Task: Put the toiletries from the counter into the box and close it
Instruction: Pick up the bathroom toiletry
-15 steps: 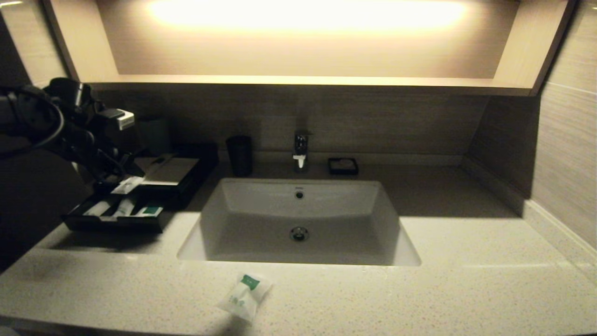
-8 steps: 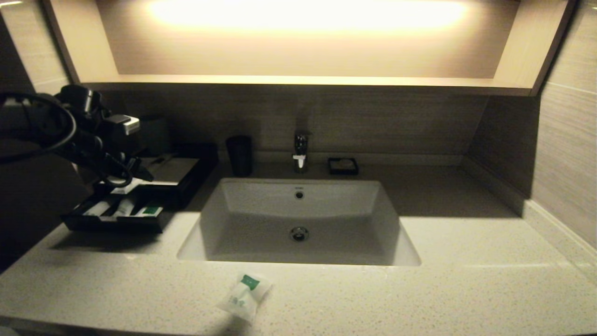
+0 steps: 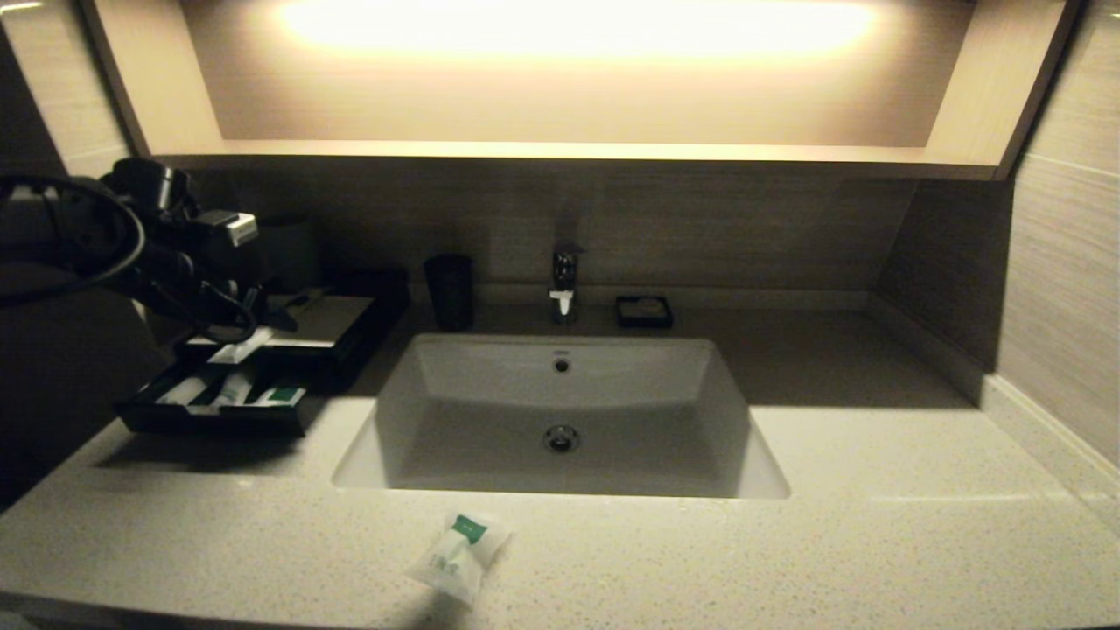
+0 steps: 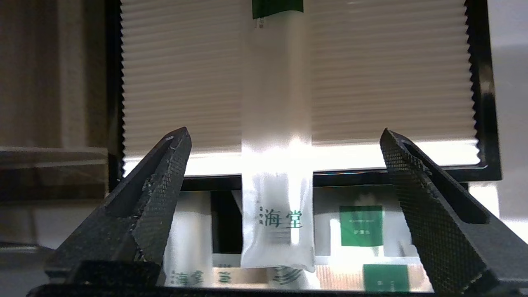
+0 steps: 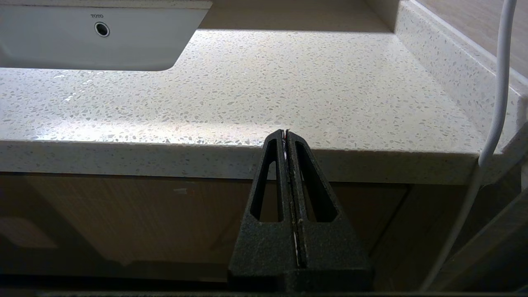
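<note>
Two toiletry packets are still outside the tray: a long slim packet lies on the pale top panel of the box, its near end overhanging the open front tray, and a squarish pouch with a green label sits on the worktop in front of the sink, well apart from the box. Several more white packets with green labels lie side by side in the tray. The left gripper hovers over the box at the far left of the worktop, its jaws spread wide on either side of the slim packet without touching it. The right gripper is parked just in front of the front edge of the worktop on the right side, its jaws pressed together with nothing between them. Behind the sink stand a dark cup, the tap and a small black soap dish.
</note>
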Controlling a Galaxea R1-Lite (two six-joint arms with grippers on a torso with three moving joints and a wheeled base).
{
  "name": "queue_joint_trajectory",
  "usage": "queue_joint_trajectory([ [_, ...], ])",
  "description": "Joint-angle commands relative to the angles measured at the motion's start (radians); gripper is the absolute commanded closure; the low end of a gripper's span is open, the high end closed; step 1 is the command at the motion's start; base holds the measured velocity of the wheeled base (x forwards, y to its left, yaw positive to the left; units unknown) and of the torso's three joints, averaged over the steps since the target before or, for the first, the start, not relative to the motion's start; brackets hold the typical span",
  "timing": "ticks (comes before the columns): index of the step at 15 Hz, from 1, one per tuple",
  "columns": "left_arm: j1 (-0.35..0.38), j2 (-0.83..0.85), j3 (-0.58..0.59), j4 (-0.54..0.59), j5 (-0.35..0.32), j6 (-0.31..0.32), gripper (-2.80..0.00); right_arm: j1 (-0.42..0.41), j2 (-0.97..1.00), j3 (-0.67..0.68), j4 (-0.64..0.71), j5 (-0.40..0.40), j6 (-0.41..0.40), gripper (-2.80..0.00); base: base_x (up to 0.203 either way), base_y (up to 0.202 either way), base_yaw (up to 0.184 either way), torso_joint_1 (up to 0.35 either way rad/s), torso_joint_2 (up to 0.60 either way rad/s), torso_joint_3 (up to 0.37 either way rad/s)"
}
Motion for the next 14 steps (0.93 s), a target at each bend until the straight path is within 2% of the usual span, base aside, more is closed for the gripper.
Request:
queue_joint_trajectory([
  [1, 0.004, 0.006, 0.001, 0.005, -0.015, -0.006, -2.8, 0.0, 0.001, 0.002, 0.0, 0.001, 0.0, 0.0, 0.0, 0.0, 0.0, 0.0, 0.0, 0.0],
  [14, 0.031, 0.051, 0.0, -0.052, -0.041, -0.044, -2.8, 0.0, -0.001, 0.002, 0.0, 0.001, 0.0, 0.0, 0.0, 0.0, 0.0, 0.0, 0.0, 0.0],
])
